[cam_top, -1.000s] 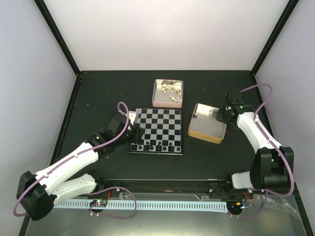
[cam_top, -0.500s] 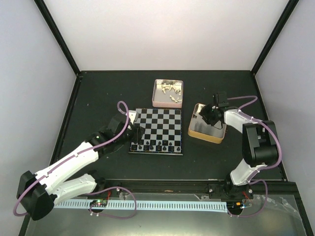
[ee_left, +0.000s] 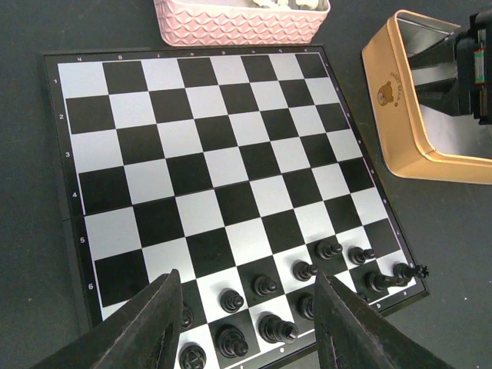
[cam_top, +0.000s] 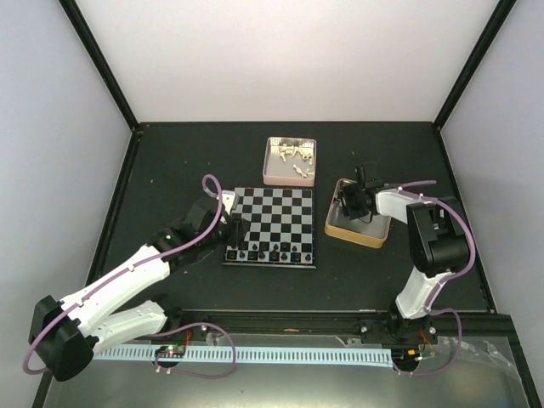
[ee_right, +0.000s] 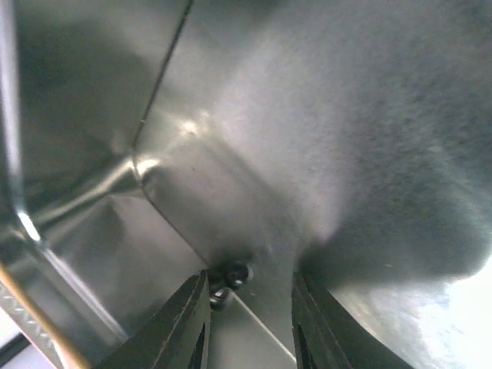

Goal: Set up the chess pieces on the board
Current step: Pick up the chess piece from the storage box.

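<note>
Standing on the board [cam_top: 276,217] are only black pieces [cam_top: 272,252], all of them in its two nearest rows, by the arms. The rest of the squares are bare. The left wrist view shows the same: small glossy figures [ee_left: 265,286] upright along the close edge of the board [ee_left: 223,154], some squares among them unfilled.

The board lies flat in the middle of the dark bench [cam_top: 170,170]. The white pieces [cam_top: 293,155] are in a loose heap in a pink tin [cam_top: 269,166], which sits just beyond the board's far edge. From the left wrist, that tin's ribbed wall [ee_left: 238,27] looks almost against the board's rim. A tan tin [cam_top: 353,234] sits just to the right of the board, apart from it and turned a little askew.

The left gripper [cam_top: 236,231] hangs over the board's near left corner. Its own camera shows the gripper [ee_left: 246,280] with its jaws well apart and nothing held. The black pieces are below in the gap.

The right gripper [cam_top: 351,204] is down inside the tan tin, its arm reaching in from the right. Seen from that wrist, the gripper [ee_right: 247,278] has its jaws apart over the shiny metal floor [ee_right: 346,115]. One small dark piece [ee_right: 231,275] lies at the tips, close to one finger, with open space on its other side. It is too blurred to tell which piece it is.
</note>
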`<state>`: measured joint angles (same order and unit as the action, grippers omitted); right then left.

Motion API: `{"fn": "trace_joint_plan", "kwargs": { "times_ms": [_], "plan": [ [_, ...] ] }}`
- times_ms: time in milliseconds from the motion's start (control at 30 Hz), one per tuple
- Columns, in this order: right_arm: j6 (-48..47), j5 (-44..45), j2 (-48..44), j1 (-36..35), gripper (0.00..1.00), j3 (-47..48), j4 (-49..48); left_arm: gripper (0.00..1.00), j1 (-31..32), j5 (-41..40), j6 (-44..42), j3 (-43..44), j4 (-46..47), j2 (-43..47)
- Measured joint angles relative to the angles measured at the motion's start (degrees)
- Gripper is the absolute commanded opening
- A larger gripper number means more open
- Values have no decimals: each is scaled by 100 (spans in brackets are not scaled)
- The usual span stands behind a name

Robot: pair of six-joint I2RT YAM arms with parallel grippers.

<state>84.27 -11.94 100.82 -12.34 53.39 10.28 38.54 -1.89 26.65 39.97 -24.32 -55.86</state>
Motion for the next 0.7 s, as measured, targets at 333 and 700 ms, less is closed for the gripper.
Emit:
{"fn": "trace_joint_plan", "kwargs": {
  "times_ms": [333, 700],
  "plan": [
    [728, 232, 339, -52, 23, 352, -39, 48, -28, -2, -28, 0, 33, 0],
    [828, 343, 498, -61, 2, 481, -87, 48, -39, -2, -59, 0, 35, 4]
  ]
}}
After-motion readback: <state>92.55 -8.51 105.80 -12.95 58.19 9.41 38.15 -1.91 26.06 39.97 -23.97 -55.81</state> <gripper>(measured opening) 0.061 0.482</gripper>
